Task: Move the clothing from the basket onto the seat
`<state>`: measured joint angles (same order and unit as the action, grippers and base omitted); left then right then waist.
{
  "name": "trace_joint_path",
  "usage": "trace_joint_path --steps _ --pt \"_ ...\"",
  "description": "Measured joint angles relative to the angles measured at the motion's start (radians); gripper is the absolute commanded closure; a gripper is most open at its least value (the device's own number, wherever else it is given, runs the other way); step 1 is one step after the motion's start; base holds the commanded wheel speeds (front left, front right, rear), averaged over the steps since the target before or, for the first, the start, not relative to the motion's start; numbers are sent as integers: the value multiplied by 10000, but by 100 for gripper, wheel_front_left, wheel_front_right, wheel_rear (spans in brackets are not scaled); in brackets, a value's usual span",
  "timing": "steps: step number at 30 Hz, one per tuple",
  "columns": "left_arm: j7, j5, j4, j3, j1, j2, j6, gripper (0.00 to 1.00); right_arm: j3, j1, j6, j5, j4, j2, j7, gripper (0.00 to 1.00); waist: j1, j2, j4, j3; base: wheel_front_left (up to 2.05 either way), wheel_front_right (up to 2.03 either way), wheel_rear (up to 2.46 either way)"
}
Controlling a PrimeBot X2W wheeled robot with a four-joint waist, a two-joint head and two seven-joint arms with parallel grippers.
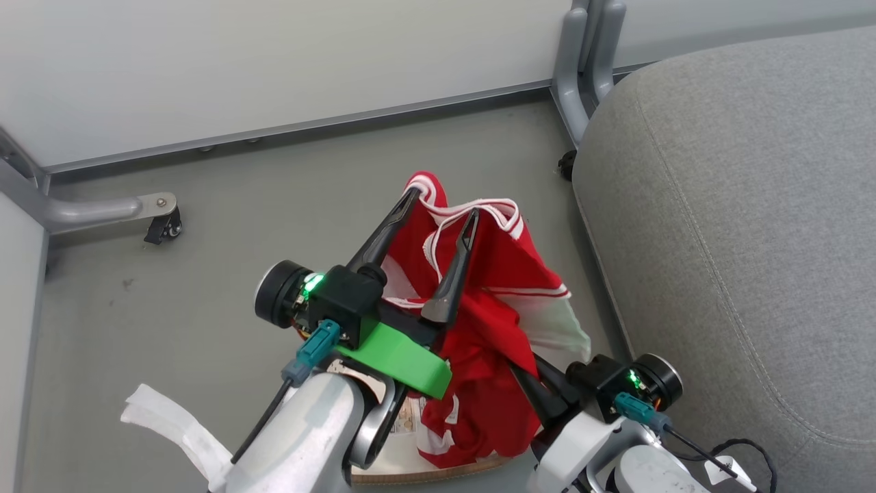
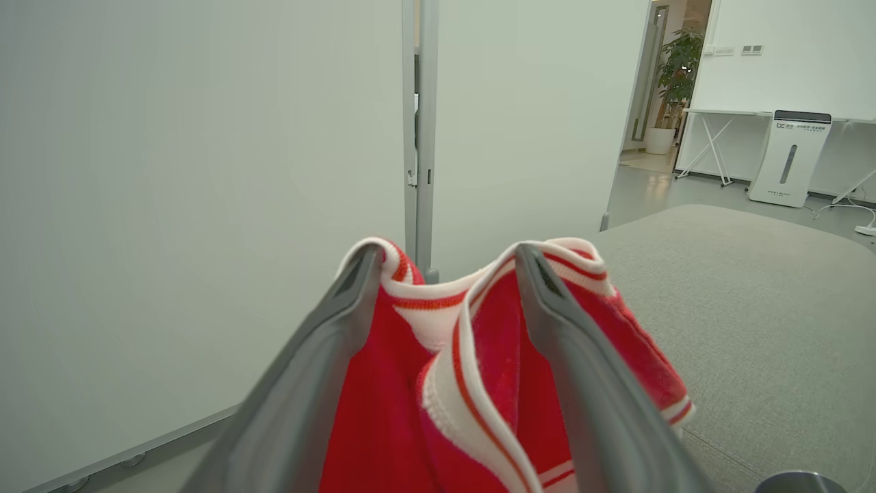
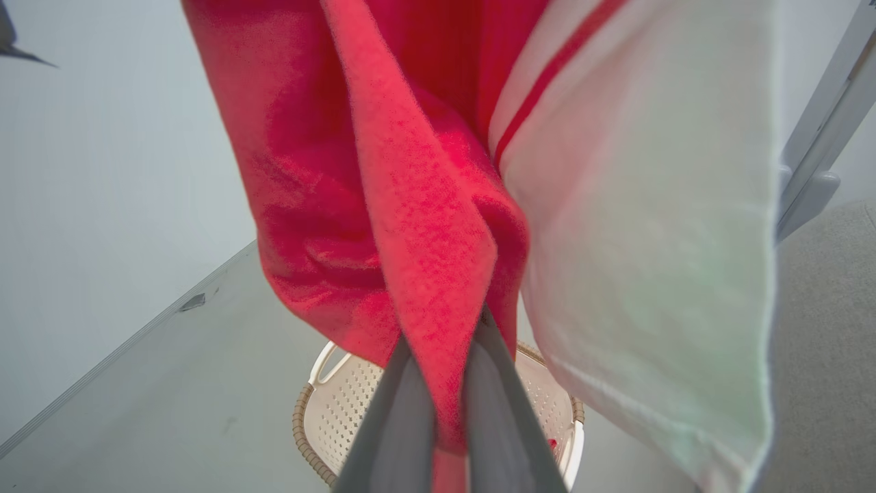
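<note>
With right gripper (image 3: 445,356) pinching red white-trimmed garment (image 1: 493,308), left gripper (image 1: 441,212) spread under its collar (image 2: 438,301): lift clear of cream perforated plastic basket (image 3: 342,404), swing over grey woven seat (image 1: 739,205).

The red clothing (image 3: 383,205) is pinched between the pressed-together fingers of the right gripper (image 3: 445,335) at six o'clock, its white panel is hung toward three o'clock, and the basket (image 3: 342,411) is seen behind at seven o'clock.
</note>
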<state>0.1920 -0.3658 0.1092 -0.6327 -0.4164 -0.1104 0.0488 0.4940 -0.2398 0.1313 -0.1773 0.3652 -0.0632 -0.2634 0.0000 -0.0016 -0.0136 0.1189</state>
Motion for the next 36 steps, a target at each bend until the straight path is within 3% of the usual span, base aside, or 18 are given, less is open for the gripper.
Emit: trace_joint_path --steps 23,36 --pt "44 0 234 -35 -41 -265 128 0 -276 -84 0 6 -263 25 0 100 0 0 -224 232 0 0 0" --pt "449 458 631 79 166 -913 399 0 -1051 -414 0 17 -1977 -12 2 100 0 0 -585 670 0 0 0"
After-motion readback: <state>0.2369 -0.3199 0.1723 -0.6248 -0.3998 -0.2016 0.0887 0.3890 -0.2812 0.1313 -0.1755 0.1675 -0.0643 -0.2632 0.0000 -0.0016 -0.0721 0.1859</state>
